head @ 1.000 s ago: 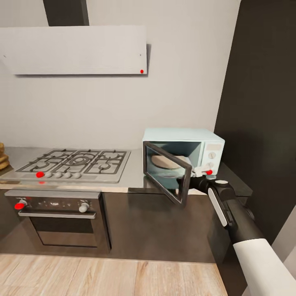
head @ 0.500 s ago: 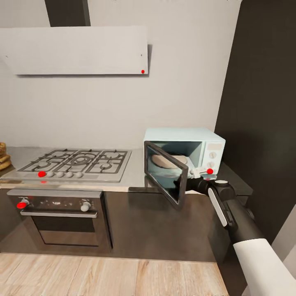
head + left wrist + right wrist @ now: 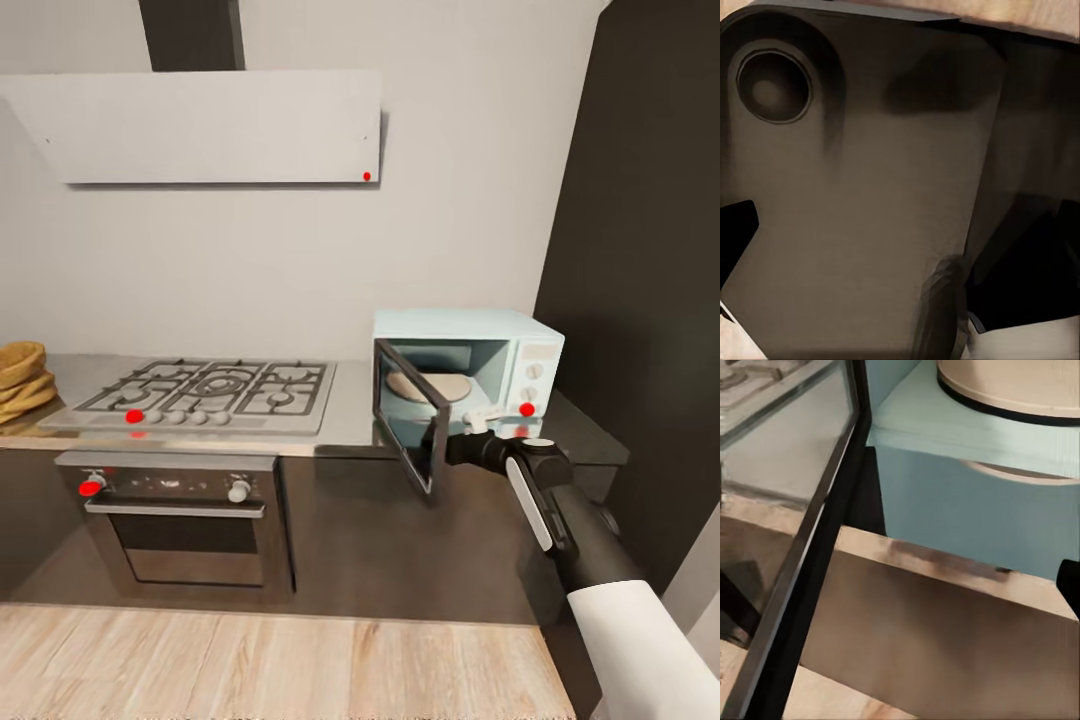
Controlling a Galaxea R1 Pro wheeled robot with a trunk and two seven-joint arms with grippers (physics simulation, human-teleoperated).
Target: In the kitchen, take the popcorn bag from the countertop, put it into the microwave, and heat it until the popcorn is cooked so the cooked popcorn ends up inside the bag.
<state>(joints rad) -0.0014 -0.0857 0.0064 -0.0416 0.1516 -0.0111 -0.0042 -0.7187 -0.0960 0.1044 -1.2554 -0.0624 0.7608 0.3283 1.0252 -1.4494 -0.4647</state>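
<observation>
The microwave [image 3: 468, 372] stands on the bench [image 3: 350, 425] with its door [image 3: 408, 430] swung open by the right gripper [image 3: 440, 445], finger spread not discernible; the popcorn bag [image 3: 22, 378] is to be fetched next.

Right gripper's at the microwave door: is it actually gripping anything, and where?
Cannot be told. The right gripper sits at the free edge of the microwave door, low down, but its fingers are hidden behind the door.
</observation>
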